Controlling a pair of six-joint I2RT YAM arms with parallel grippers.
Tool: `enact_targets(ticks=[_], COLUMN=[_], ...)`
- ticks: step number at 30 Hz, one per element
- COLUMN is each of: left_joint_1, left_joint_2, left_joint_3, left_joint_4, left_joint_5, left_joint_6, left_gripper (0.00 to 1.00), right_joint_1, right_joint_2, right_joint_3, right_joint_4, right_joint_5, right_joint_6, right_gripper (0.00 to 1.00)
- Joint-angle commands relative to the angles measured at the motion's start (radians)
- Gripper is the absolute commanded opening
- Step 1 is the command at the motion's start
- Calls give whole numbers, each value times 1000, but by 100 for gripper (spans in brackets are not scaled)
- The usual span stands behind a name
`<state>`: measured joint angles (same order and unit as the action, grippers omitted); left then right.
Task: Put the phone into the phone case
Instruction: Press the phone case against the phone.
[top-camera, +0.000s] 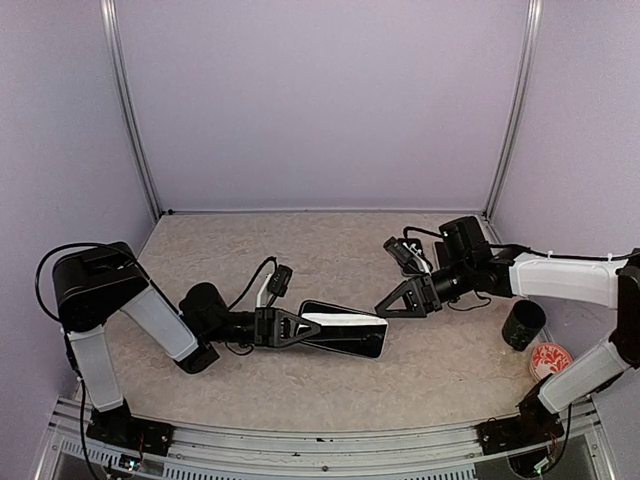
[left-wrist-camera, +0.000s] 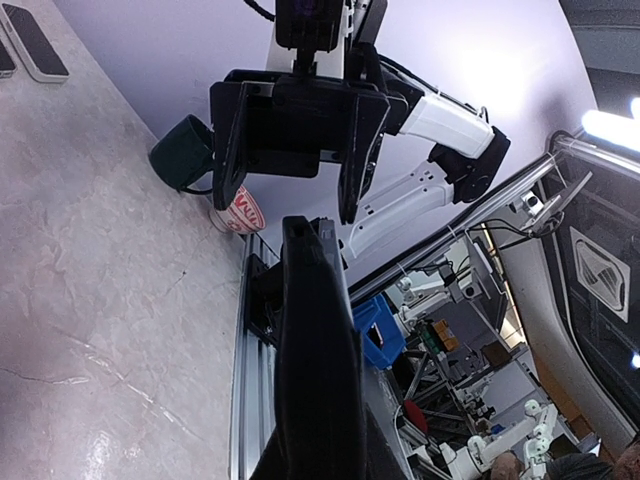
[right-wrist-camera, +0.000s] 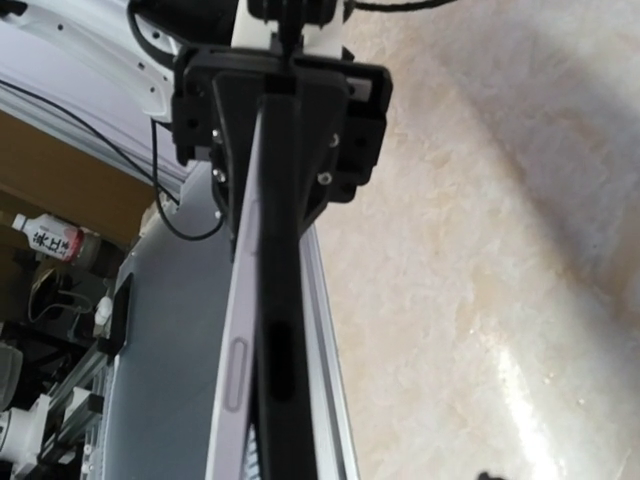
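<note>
My left gripper (top-camera: 300, 327) is shut on the near end of the phone case (top-camera: 340, 321), a black shell, and holds it level and flat above the table. The black phone (top-camera: 352, 345) lies against the case. I cannot tell whether it is fully seated. In the right wrist view the case (right-wrist-camera: 232, 350) and the phone (right-wrist-camera: 275, 350) run edge-on from the left gripper (right-wrist-camera: 272, 195) toward the camera. My right gripper (top-camera: 385, 306) is open and empty just off the phone's far end. The left wrist view shows the right gripper (left-wrist-camera: 287, 205) with jaws spread, facing the phone's tip (left-wrist-camera: 300, 235).
A dark green cup (top-camera: 523, 324) and a red-patterned round lid (top-camera: 550, 360) stand at the right, by the right arm's base. Two other black phones (left-wrist-camera: 35, 42) lie flat on the table in the left wrist view. The metal rail (top-camera: 300, 440) runs along the near edge.
</note>
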<state>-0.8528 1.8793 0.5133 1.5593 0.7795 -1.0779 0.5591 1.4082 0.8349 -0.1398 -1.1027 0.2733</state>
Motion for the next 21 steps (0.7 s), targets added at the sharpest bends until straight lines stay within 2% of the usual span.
enact_targets(ticks=[1, 4, 9, 16, 21], left_joint_1=[9, 28, 59, 64, 72], left_joint_2=[-15, 1, 23, -19, -59], left_joint_3=[43, 57, 95, 125, 125], left_joint_4=[292, 290, 229, -7, -90], left_joint_5=[7, 5, 19, 8, 10], left_joint_6=[-7, -17, -10, 112, 158], left_gripper=[5, 5, 2, 2, 2], right_joint_1=[33, 51, 76, 77, 77], right_joint_2=[24, 35, 43, 11, -10], right_joint_3=[-5, -5, -7, -24, -35], right_joint_4=[-9, 7, 48, 132, 204], right_joint_5=[-15, -33, -68, -135, -188], right_joint_6=[-13, -12, -5, 30, 66], right_gripper=[64, 61, 50, 41, 38])
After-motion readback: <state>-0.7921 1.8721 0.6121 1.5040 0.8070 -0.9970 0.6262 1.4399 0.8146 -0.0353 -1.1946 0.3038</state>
